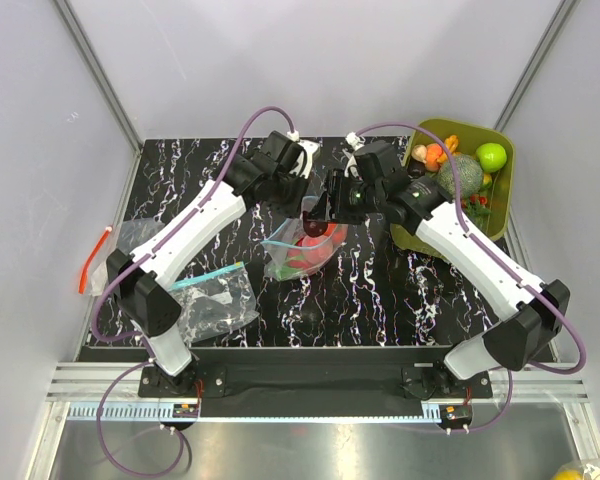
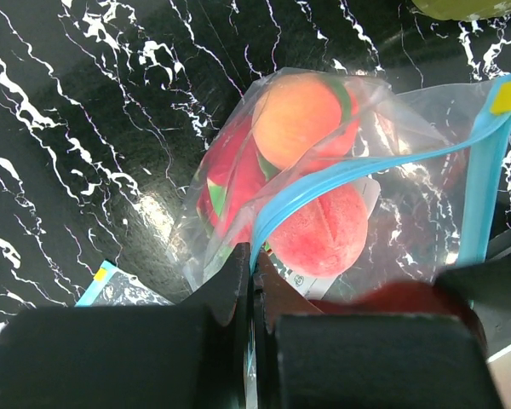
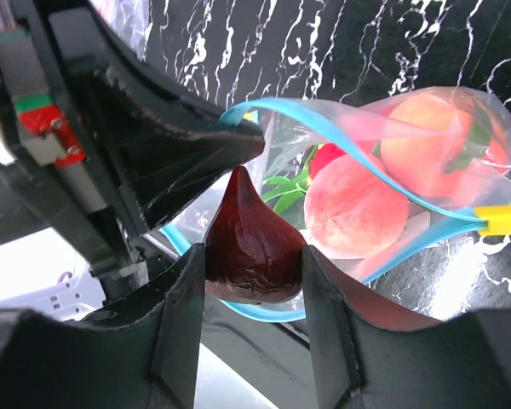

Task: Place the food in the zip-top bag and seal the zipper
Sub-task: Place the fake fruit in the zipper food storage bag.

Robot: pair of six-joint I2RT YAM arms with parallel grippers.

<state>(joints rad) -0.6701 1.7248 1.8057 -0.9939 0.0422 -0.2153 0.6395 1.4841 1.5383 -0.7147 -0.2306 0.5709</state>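
Observation:
The zip-top bag (image 1: 302, 252) lies at the table's middle with its mouth held open. Through the plastic I see an orange peach (image 2: 305, 115), a pink-red peach (image 2: 319, 230) and a red piece with green leaves (image 2: 226, 183). My left gripper (image 2: 254, 266) is shut on the blue-green zipper strip (image 2: 358, 170) at the mouth's edge and holds it up. My right gripper (image 3: 254, 256) is shut on a dark red, teardrop-shaped toy (image 3: 254, 243), held right over the open mouth (image 3: 358, 128). Both grippers meet above the bag in the top view (image 1: 315, 205).
The olive-green tub (image 1: 460, 123) at the back right holds several more toy foods, among them a green lime (image 1: 491, 156) and an avocado (image 1: 462, 174). A second clear bag (image 1: 215, 300) lies at the front left. Another bag with an orange-red strip (image 1: 92, 262) lies at the left edge.

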